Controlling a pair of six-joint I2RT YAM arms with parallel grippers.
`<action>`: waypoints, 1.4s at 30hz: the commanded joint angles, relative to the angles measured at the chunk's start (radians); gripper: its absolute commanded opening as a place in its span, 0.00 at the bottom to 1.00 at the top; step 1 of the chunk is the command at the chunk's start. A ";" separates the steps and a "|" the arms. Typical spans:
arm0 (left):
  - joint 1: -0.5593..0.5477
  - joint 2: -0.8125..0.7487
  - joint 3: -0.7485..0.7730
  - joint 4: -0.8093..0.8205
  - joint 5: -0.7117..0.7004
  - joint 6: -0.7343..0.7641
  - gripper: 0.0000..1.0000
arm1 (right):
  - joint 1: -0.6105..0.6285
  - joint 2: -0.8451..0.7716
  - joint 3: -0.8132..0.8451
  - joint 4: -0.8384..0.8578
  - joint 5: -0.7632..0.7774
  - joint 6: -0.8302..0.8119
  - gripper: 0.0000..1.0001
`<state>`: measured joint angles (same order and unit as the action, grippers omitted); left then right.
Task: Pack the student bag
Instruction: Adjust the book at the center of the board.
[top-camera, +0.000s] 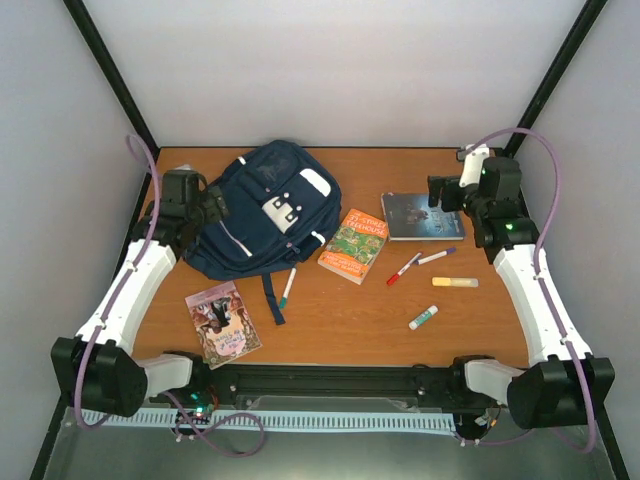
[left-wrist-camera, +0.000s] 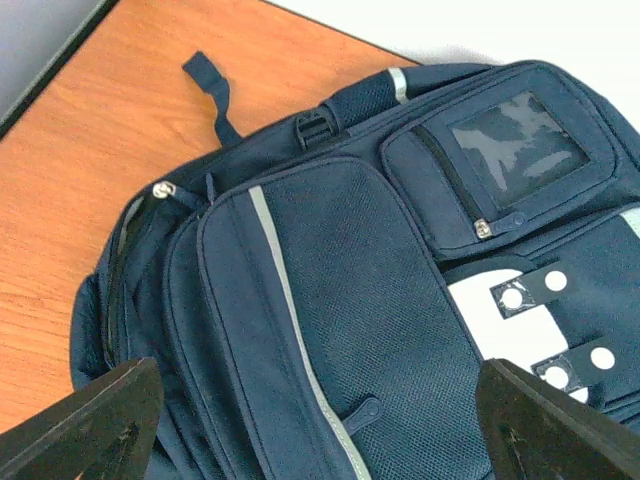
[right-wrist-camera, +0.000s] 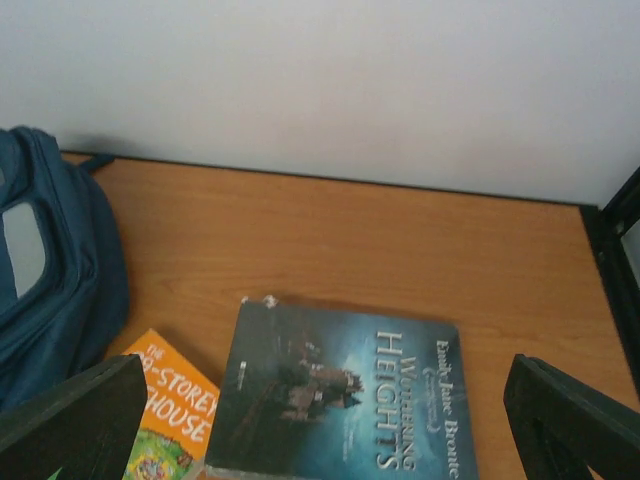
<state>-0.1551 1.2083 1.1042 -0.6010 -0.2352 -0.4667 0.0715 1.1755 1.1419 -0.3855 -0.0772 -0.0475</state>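
Note:
The student bag (top-camera: 262, 205), navy blue with white stripes and a white buckle patch, lies flat on the back left of the table. My left gripper (top-camera: 215, 207) hovers at its left edge, open and holding nothing. In the left wrist view the bag's front pocket (left-wrist-camera: 330, 300) fills the frame between my wide-apart fingers (left-wrist-camera: 90, 425), and a silver zip pull (left-wrist-camera: 163, 189) sits at its upper left. My right gripper (top-camera: 437, 192) is open over a dark blue book (top-camera: 421, 215), seen below it in the right wrist view as the Wuthering Heights book (right-wrist-camera: 340, 390).
An orange book (top-camera: 353, 245) lies right of the bag and a pink book (top-camera: 223, 322) near the front left. A green-tipped pen (top-camera: 288, 287), a red marker (top-camera: 403, 269), a second marker (top-camera: 437, 256), a yellow stick (top-camera: 455, 282) and a green-capped stick (top-camera: 423, 318) lie scattered.

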 joint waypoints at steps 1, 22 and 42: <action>0.054 -0.046 -0.040 0.090 0.137 -0.040 0.88 | -0.025 -0.034 -0.058 -0.002 -0.083 0.021 1.00; -0.057 -0.007 -0.172 0.207 0.581 -0.016 0.59 | -0.061 -0.136 -0.389 0.017 -0.509 -0.256 0.98; -0.413 0.424 0.067 0.173 0.623 0.081 0.71 | -0.065 -0.075 -0.393 0.023 -0.459 -0.279 0.97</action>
<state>-0.5156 1.5627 1.0740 -0.4263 0.3771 -0.4263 0.0154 1.0821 0.7494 -0.3843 -0.5671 -0.3115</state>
